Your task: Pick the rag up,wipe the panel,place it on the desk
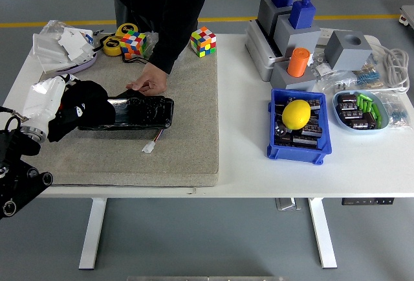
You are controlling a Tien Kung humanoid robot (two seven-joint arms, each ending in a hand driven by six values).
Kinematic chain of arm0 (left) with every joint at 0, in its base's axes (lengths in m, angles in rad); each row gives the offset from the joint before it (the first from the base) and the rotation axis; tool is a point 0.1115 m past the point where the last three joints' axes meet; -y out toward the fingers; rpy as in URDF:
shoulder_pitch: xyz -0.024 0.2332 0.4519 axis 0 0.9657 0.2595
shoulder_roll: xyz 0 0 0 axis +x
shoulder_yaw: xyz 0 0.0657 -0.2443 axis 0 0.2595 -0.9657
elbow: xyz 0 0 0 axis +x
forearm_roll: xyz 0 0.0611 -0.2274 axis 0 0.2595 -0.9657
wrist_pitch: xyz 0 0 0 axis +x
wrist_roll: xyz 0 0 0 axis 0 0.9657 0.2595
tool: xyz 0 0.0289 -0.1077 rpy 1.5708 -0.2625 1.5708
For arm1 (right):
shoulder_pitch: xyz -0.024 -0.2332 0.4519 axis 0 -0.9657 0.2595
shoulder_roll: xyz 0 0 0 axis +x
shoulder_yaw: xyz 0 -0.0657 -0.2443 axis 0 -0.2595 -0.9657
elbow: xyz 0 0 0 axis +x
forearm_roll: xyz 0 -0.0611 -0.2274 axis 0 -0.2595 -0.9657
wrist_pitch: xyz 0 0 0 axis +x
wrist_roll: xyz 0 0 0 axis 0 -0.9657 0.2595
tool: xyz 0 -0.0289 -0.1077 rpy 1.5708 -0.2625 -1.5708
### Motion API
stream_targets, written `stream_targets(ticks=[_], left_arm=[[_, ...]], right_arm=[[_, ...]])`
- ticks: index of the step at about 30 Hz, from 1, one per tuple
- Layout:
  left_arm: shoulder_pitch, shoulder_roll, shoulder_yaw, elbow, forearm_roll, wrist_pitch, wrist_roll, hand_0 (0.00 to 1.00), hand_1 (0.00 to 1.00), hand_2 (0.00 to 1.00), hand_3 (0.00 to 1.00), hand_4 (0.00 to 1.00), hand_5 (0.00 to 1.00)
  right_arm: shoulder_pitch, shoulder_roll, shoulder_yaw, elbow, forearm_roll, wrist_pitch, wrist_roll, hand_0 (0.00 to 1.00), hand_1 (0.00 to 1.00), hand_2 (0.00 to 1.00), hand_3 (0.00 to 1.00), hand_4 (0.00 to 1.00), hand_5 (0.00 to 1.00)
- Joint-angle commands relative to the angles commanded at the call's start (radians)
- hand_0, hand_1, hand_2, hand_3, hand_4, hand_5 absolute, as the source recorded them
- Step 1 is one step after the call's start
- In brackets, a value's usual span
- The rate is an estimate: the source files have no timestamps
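White table (362, 177) space is largely taken up by a beige felt mat (187, 145), on which a glossy black panel (139, 111) lies lengthwise. A black rag (81, 107) is seen bunched over the panel's left end, gripped by the robot's left hand (55, 103), whose white shell is wrapped partly in the cloth. The panel's far edge is steadied by a person's hand (149, 85) from across the table. The right hand is not visible. Picking up is judged complete and wiping under way at the left end; how much of the panel remains to be wiped cannot be told, and the rag has yet to be laid on the desk.
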Motion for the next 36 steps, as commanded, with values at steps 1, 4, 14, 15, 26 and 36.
stream_targets(ticks=[1,4,14,15,26,36], left_arm=[[0.0,0.001,-0.001,0.0,-0.002,0.0,-0.001,0.149,0.065,0.527,0.634,0.647,0.002],[-0.001,0.002,0.001,-0.002,-0.002,0.0,0.0,0.149,0.065,0.527,0.634,0.647,0.002],[-0.016,-0.03,0.057,-0.045,0.008,0.0,0.007,0.15,0.066,0.527,0.634,0.648,0.002],[-0.019,-0.033,0.063,-0.05,0.008,0.0,0.008,0.15,0.066,0.527,0.634,0.648,0.002],[-0.051,-0.069,0.141,-0.078,0.004,0.0,0.018,0.15,0.065,0.53,0.634,0.649,0.002],[-0.074,-0.091,0.21,-0.126,0.018,0.0,0.032,0.15,0.066,0.53,0.634,0.649,0.002]], right_arm=[[0.0,0.0,0.001,0.0,0.0,0.0,0.0,0.747,0.687,0.699,0.618,0.989,0.585],[0.0,-0.001,0.003,-0.002,0.0,0.0,0.0,0.747,0.687,0.699,0.618,0.989,0.585],[0.003,0.001,-0.001,-0.002,0.001,0.001,0.002,0.747,0.687,0.699,0.62,0.993,0.589],[0.003,0.0,-0.001,-0.002,0.001,0.002,0.002,0.747,0.687,0.699,0.62,0.993,0.589],[0.004,-0.001,-0.004,-0.004,0.003,0.005,0.001,0.748,0.687,0.699,0.619,0.994,0.59],[0.007,-0.005,-0.011,-0.004,0.006,0.007,0.0,0.747,0.687,0.699,0.62,0.994,0.591]])
